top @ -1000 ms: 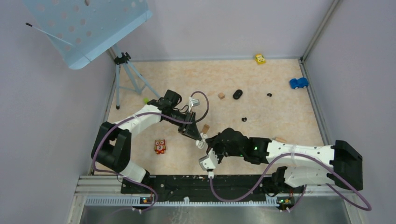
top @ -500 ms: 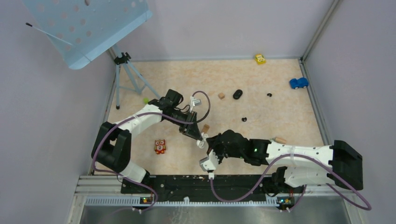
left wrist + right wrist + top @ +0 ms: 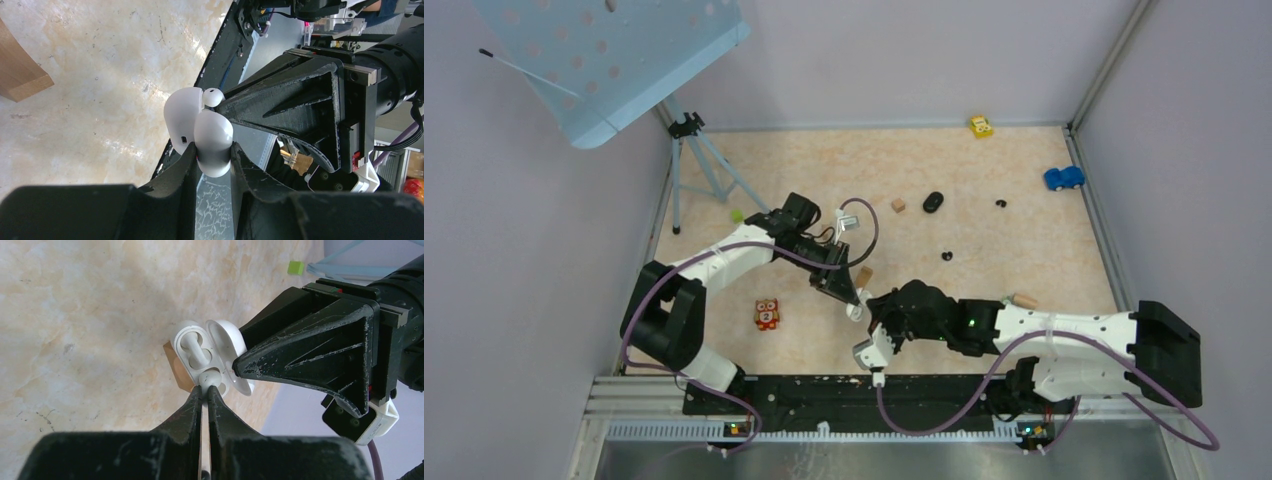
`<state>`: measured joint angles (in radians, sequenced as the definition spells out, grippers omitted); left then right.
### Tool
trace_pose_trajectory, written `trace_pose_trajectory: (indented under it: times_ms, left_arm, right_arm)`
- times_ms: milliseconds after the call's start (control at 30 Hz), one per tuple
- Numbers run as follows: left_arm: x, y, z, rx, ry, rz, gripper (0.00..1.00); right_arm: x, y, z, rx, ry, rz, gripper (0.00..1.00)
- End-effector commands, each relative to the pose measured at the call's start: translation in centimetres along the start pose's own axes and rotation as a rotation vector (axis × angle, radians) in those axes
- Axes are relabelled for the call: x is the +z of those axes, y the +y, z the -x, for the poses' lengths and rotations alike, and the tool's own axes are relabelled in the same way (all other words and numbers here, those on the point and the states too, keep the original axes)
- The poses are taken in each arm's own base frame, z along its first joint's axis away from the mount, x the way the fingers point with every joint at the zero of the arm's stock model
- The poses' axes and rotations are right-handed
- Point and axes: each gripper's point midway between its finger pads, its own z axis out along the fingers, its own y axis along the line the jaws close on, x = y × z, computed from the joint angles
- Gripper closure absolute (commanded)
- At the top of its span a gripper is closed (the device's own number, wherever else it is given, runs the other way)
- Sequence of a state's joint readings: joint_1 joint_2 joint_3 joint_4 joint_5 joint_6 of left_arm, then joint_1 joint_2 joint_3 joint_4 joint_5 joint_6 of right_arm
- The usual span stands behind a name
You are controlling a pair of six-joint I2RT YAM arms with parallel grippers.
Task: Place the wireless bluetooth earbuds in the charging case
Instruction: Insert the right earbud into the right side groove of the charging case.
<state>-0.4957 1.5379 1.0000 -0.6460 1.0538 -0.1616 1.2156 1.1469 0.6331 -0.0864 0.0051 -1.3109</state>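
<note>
My left gripper is shut on the white charging case, holding it above the table with its lid open. In the right wrist view the case shows one white earbud seated in a socket. My right gripper is shut on a second white earbud, held at the case's other socket and touching its rim. In the top view both grippers meet near the table's middle, the left above the right. Two black earbuds lie on the table.
A black oval case lies at the back. Tan wooden blocks, an owl toy, a yellow car, a blue car, a green cube and a tripod are around.
The left gripper with the case has shifted slightly right and toward the right gripper. The right gripper has barely moved.
</note>
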Motion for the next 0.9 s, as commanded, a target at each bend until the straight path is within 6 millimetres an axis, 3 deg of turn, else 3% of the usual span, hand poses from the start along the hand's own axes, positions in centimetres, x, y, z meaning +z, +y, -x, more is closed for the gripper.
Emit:
trace_pose_trajectory:
  times_ms: [0, 133, 500, 600, 867]
  left_arm:
    - [-0.8, -4.5, 0.2, 0.078, 0.011, -0.130, 1.00]
    - [-0.7, -4.4, 0.0, 0.069, 0.013, -0.128, 1.00]
    - [-0.6, -4.2, 0.0, 0.069, 0.014, -0.120, 1.00]
    - [-0.6, -4.1, 0.0, 0.065, 0.014, -0.114, 1.00]
    - [-0.4, -3.6, 0.0, 0.050, 0.019, -0.101, 1.00]
  right_arm:
    - [0.0, 1.0, 0.5, 0.028, -0.025, 0.031, 1.00]
    - [-0.1, 0.8, 0.2, 0.026, -0.011, 0.016, 0.83]
    - [-0.1, 0.2, 0.3, 0.023, -0.017, -0.015, 0.63]
    - [-0.3, -0.8, 0.1, 0.029, -0.003, -0.062, 0.42]
    - [-0.8, -2.2, 0.7, 0.092, -0.030, -0.107, 0.40]
